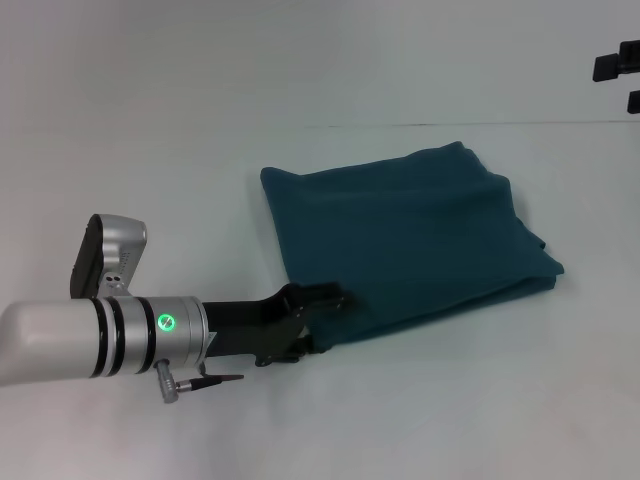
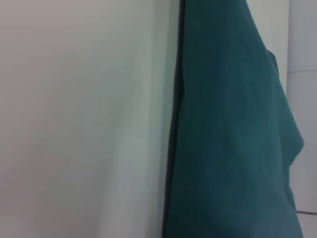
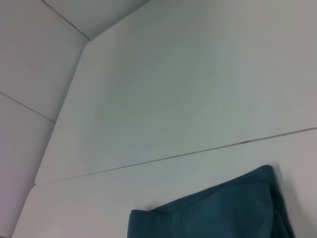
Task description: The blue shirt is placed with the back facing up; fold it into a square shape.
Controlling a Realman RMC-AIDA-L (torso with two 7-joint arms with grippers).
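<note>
The blue shirt (image 1: 410, 240) is a plain dark teal, one even colour with no print or lettering showing, only darker shading along its folds. The table (image 1: 150, 130) under it is plain white, crossed by a thin grey seam. In the lower left of the head view, the left gripper (image 1: 325, 318) is black, on a silver-white arm (image 1: 60, 340) with black rings and a small green light (image 1: 164, 322).

1. We see the blue shirt (image 1: 410, 240), plain dark teal, folded into a rough, slightly skewed rectangle of several layers.
2. It lies flat, its near-left corner touching the left gripper (image 1: 325, 320), the rest spreading beyond those fingers.
</note>
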